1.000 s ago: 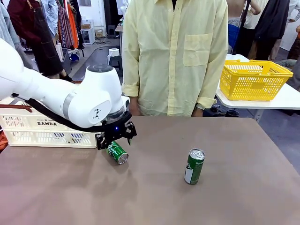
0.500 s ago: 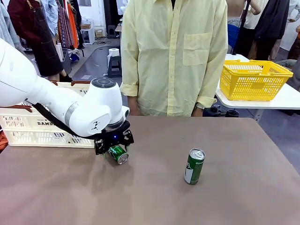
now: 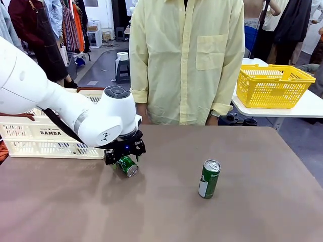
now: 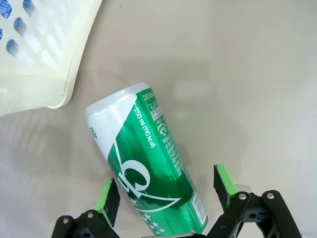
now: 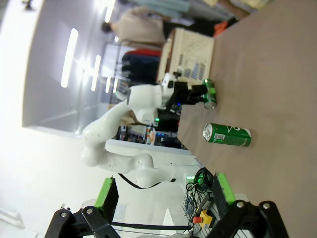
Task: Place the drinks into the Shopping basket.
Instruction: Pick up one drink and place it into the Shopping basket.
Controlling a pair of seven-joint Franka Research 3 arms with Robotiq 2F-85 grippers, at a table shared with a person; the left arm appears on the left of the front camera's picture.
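Between left jaws, green can [image 4: 148, 163] (end cropped)

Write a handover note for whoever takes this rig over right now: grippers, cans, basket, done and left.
Left gripper: open, low over the table, fingers either side of the lying green can, not closed on it.
Right gripper: open, holding nothing, far from the cans.
Standing green can: upright mid-table, nothing touching it.
Shopping basket: at the table's left, close beside the lying green can; its inside is hidden.
Done: neither green can is in. Left: grasp the lying one, basket it, then the standing one.
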